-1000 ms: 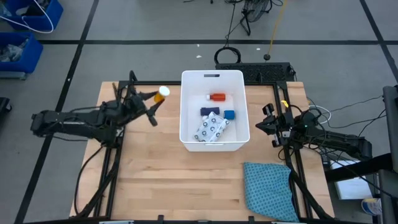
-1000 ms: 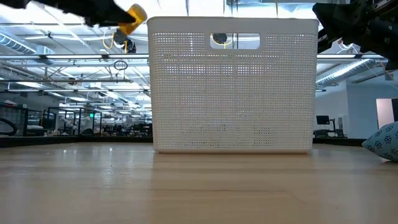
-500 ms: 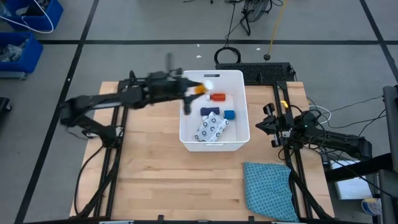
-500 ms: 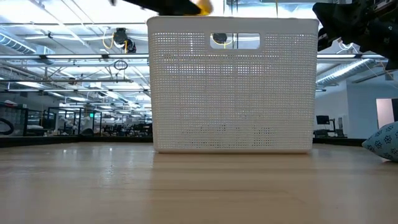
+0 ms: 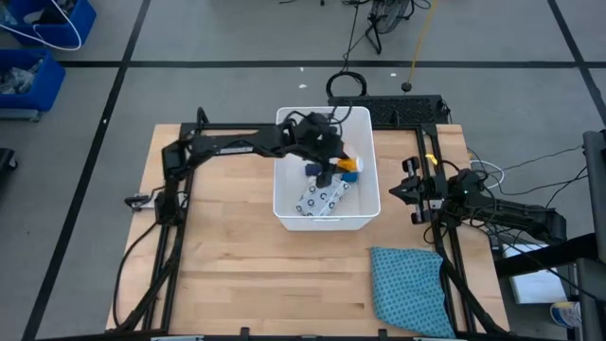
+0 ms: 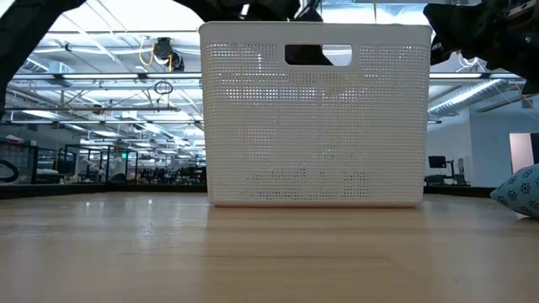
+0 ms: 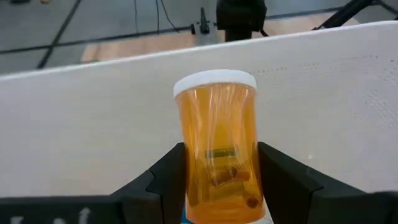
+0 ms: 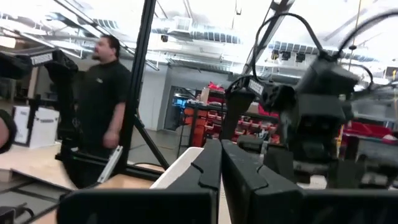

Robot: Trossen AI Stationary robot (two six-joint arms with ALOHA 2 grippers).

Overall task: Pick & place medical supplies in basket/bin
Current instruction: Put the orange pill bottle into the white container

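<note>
Supplies lie in the white bin point(image 5: 281, 189), which stands at the far middle of the table point(image 5: 227, 265). A patterned white packet point(image 5: 320, 197) rests on the bin's floor toward the near wall, with a dark blue bar point(image 5: 313, 170) just beyond it; the arm hides part of the rest of the floor. The left gripper point(image 5: 333, 167) reaches in over the bin's left rim and hangs inside, its fingers point(image 7: 168, 171) clamped on either side of an orange pill bottle point(image 7: 219, 149). The bottle is clear amber plastic with a white cap, a few small things showing inside it, and in the wrist view the bin's white wall sits close behind it. From above, the bottle shows at the gripper's right, nearer the right wall than the left.

Bin walls are finely perforated, with a slot handle point(image 6: 317, 55) in the near rim; in the low view the dark arm shows above the rim.

Open wood runs all along the near side and to the left of the bin. A teal cloth point(image 5: 409, 289) lies at the near right corner. The right gripper point(image 5: 407, 189) waits off the bin's right side, apart from it, fingers point(image 8: 208, 168) pressed together on nothing. A person point(image 8: 102, 99) stands in the room beyond.
</note>
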